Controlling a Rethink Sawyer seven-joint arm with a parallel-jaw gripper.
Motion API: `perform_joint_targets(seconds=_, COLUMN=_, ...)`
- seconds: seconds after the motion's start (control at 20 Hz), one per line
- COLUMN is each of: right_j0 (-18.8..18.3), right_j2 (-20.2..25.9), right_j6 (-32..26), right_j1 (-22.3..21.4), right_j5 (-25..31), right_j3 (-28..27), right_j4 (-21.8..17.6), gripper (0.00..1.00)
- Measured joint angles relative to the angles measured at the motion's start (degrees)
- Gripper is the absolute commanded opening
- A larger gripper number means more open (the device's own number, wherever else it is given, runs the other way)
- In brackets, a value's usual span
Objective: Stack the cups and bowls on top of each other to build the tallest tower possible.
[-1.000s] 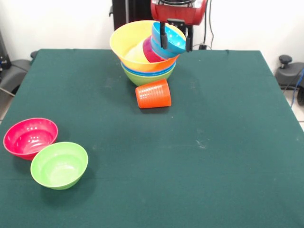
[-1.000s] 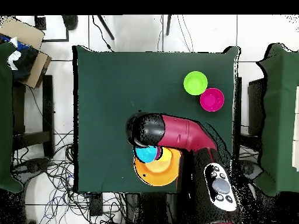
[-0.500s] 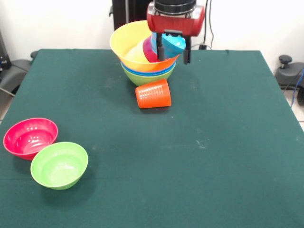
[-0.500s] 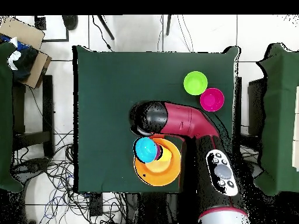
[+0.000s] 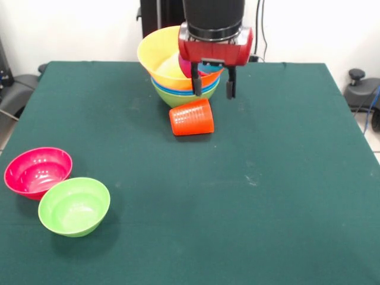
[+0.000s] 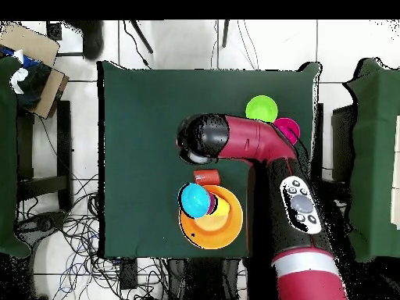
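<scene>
front view: i see the gripper (image 5: 213, 82) with jaws apart and empty, hanging in front of the tower (image 5: 178, 77). its orange-yellow bowl (image 6: 215, 230) holds a light-blue bowl (image 6: 194, 199) and something purple. the orange cup (image 5: 191, 117) lies on its side beside the base. pink bowl (image 5: 37, 171) and green bowl (image 5: 74, 206) touch, well apart.

A robotics lab or test room is shown. A red and black robot arm (image 6: 258, 148) is mounted at a surface (image 5: 267, 196) covered in dark green cloth, set on a pale tiled floor (image 6: 78, 117). Loose black cables (image 6: 58, 223) are strewn over the floor beside it, and more cables hang against the plain white wall (image 5: 309, 29) behind. Open cardboard boxes (image 6: 35, 66) are kept at one side. Brightly coloured plastic bowls (image 5: 56, 190) are laid out as test objects.
</scene>
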Motion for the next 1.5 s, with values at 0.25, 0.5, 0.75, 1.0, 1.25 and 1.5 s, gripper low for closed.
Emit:
perform_joint_targets(seconds=0.25, right_j0=-2.27, right_j2=2.12, right_j6=-0.01, right_j1=1.77, right_j5=2.51, right_j3=-2.71, right_j4=-1.41, gripper=1.00)
perform_joint_targets(seconds=0.5, right_j0=-4.97, right_j2=3.89, right_j6=-0.04, right_j1=2.65, right_j5=6.27, right_j3=-5.85, right_j4=-3.62, gripper=1.00)
perform_joint_targets(seconds=0.75, right_j0=-7.90, right_j2=6.53, right_j6=-1.99, right_j1=4.86, right_j5=12.86, right_j3=-12.48, right_j4=-6.80, gripper=1.00)
perform_joint_targets(seconds=1.0, right_j0=-9.04, right_j2=8.10, right_j6=-5.13, right_j1=7.13, right_j5=15.85, right_j3=-18.07, right_j4=-8.96, gripper=1.00)
perform_joint_targets(seconds=1.25, right_j0=-9.29, right_j2=9.34, right_j6=-7.18, right_j1=9.57, right_j5=16.65, right_j3=-23.03, right_j4=-9.71, gripper=1.00)
perform_joint_targets(seconds=1.5, right_j0=-9.29, right_j2=10.27, right_j6=-7.63, right_j1=12.08, right_j5=16.68, right_j3=-27.64, right_j4=-9.77, gripper=1.00)
